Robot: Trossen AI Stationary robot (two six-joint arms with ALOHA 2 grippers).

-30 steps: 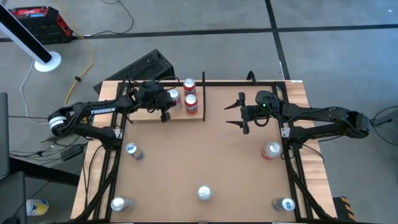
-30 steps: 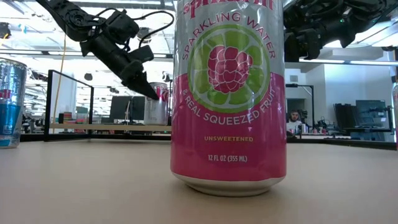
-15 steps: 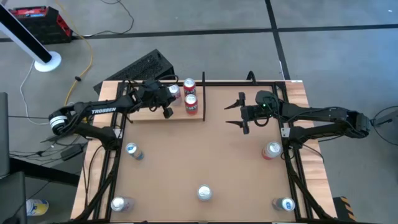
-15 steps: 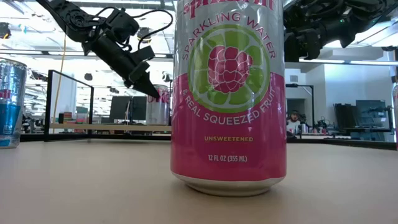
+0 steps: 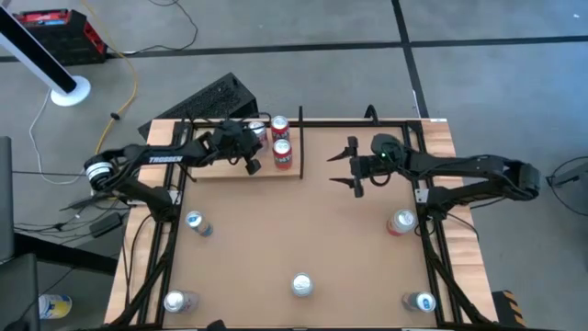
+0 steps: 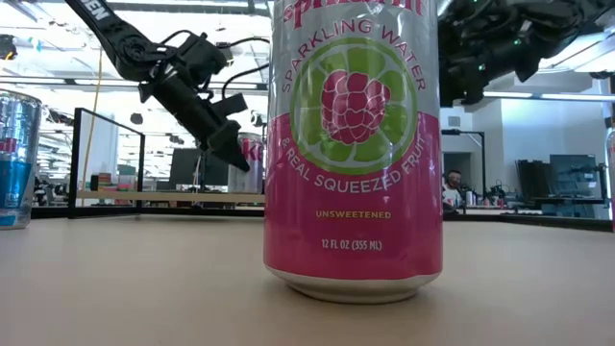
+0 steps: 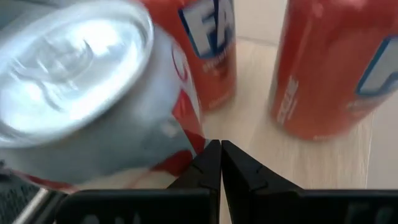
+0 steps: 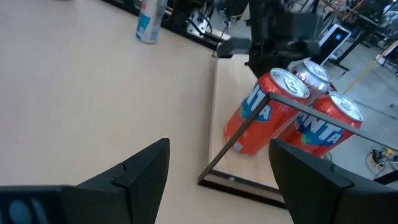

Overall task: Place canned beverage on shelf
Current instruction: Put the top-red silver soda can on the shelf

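The shelf [image 5: 216, 171], a pale wood board with black rails, lies at the table's far left. On it stand two orange cans [image 5: 279, 125] [image 5: 283, 153] and a silver-and-red can [image 7: 93, 93]. My left gripper [image 7: 219, 152] is shut, slanting down over the board, its tips low beside the silver-and-red can [image 5: 259, 133]. My right gripper [image 5: 343, 169] hangs open above the table to the right of the shelf, nothing between its fingers; in its wrist view the three cans [image 8: 261, 118] show behind the shelf's rail. My left gripper has its shut fingertips [image 7: 211, 155] close against the lower side wall [image 7: 186, 140] of the silver-and-red can, slanting down from the table's left. Whether they touch the can I cannot tell. The can stands on the board.
Several more cans stand about the brown table: at the left [image 5: 195, 222], near middle [image 5: 301, 286], near left [image 5: 175, 301], right [image 5: 401, 222] and near right [image 5: 421, 302]. A pink can [image 6: 353, 144] fills the low view. A black box lies beyond the far edge.
My left gripper has sunk toward the shelf and gone a little toward the table's right, tipping its fingers further down beside the silver-and-red can. It has stayed shut.
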